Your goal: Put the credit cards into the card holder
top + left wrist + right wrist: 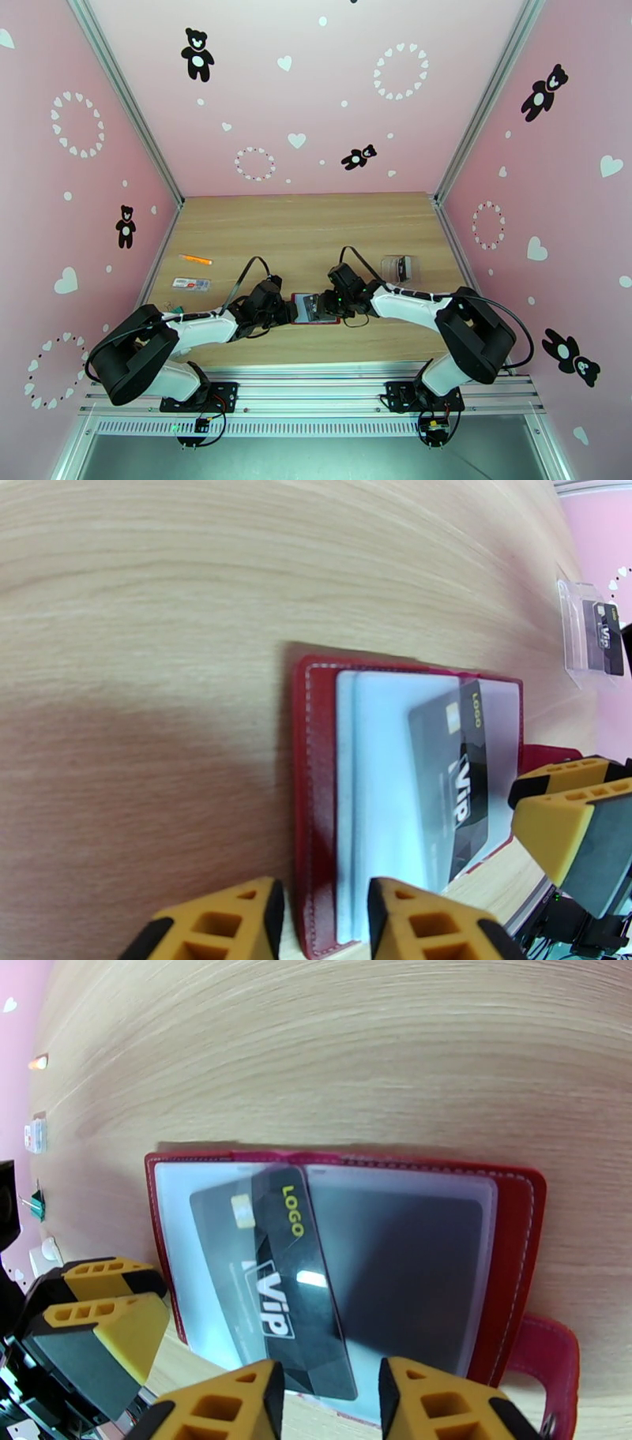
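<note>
The dark-red card holder [304,309] lies open on the wooden table between both grippers, its grey sleeves up [312,796] [513,1260]. A dark "VIP" credit card [296,1299] [454,796] sits slanted, its left part under a frosted sleeve and the rest bare. My right gripper [325,304] [328,1374] has its fingers narrowly apart astride the card's near end. My left gripper [286,310] [322,890], also narrowly apart, straddles the holder's opposite edge. Each gripper shows in the other's view [553,804] [107,1299]. Another dark card [604,634] rests in the clear case.
The clear plastic case [399,268] stands behind the right gripper. At the left side lie an orange stick [195,259] and a white-and-red strip [191,283]. Bare wood stretches to the pink back wall.
</note>
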{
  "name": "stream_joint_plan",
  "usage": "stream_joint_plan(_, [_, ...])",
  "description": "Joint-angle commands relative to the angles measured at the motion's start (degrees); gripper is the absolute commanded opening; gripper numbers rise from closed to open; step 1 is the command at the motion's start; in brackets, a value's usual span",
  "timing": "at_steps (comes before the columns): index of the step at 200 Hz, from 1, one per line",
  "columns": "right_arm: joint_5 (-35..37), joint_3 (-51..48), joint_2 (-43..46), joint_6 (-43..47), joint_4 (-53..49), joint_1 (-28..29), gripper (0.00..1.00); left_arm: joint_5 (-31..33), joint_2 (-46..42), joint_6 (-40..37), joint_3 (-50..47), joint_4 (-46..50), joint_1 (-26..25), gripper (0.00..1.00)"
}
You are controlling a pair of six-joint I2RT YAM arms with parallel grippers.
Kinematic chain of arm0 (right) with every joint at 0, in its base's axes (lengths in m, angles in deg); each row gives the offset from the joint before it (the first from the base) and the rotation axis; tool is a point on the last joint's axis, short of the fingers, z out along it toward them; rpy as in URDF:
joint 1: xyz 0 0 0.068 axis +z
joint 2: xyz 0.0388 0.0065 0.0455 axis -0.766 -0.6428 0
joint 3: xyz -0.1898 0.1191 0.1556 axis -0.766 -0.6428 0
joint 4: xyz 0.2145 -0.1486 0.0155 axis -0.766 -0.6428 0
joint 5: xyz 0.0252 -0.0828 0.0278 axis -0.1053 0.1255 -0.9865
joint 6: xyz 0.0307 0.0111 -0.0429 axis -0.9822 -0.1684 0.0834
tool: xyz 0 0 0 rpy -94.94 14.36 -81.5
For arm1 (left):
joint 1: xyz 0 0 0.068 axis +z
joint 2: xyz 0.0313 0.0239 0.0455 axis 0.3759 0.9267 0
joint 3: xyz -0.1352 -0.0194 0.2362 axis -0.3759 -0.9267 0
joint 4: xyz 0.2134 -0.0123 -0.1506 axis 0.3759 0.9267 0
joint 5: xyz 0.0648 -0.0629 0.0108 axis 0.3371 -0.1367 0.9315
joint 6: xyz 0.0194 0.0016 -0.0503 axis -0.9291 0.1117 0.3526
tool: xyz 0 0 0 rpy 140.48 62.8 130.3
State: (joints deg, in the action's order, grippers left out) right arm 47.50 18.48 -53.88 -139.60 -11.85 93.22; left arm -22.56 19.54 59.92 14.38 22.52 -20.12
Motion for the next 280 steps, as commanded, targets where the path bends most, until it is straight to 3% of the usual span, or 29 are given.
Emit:
stream_joint_plan(1, [-0.34, 1.46, -0.19, 1.08, -2.75, 0.46, 0.37, -0.34, 1.15, 0.35, -0.82, 1.27, -0.51, 0.35])
stream_joint_plan(280, [-4.98, 2.61, -4.52, -0.25, 1.23, 2.37, 0.23, 0.34, 3.04, 1.24, -1.21, -0.38, -2.32, 0.35])
